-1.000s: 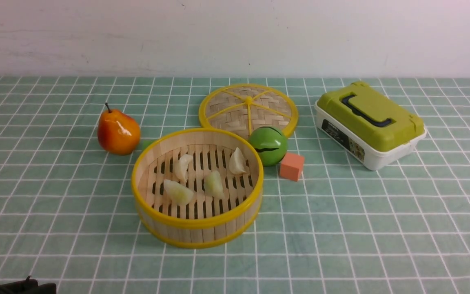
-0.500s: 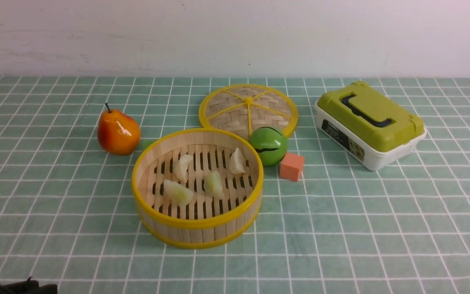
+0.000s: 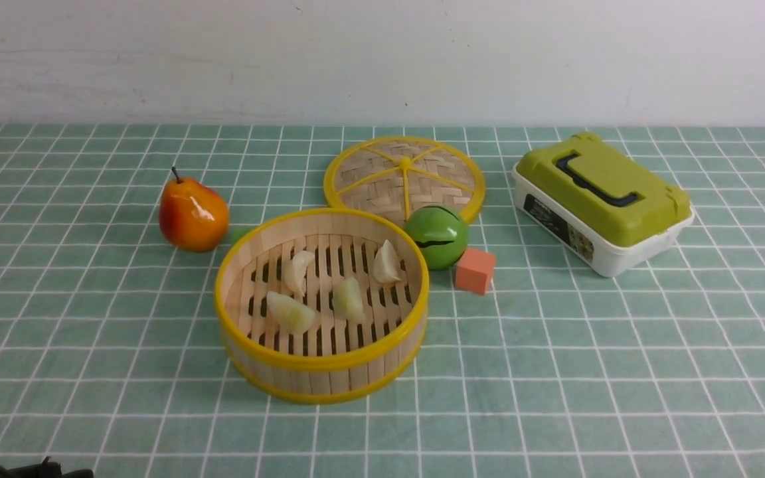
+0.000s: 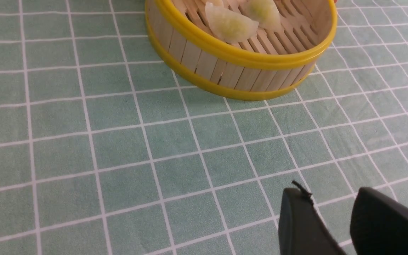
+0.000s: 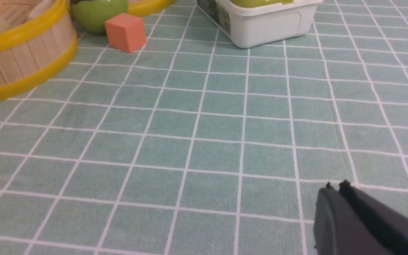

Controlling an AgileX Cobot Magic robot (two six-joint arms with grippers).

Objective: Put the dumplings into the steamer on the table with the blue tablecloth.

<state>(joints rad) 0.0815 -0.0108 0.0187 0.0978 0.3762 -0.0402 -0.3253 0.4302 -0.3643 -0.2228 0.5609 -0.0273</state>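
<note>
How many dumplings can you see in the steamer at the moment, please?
4, all on the steamer floor: a whitish dumpling back left, a whitish one back right, a greenish one front left, a greenish one near the centre. None seems hidden.

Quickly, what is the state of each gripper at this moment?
Left gripper: open, holding nothing, above the tablecloth.
Right gripper: shut, holding nothing.

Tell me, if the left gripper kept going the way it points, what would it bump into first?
Probably the steamer. The left gripper has only bare cloth ahead before that wall, though depth is hard to judge.
</note>
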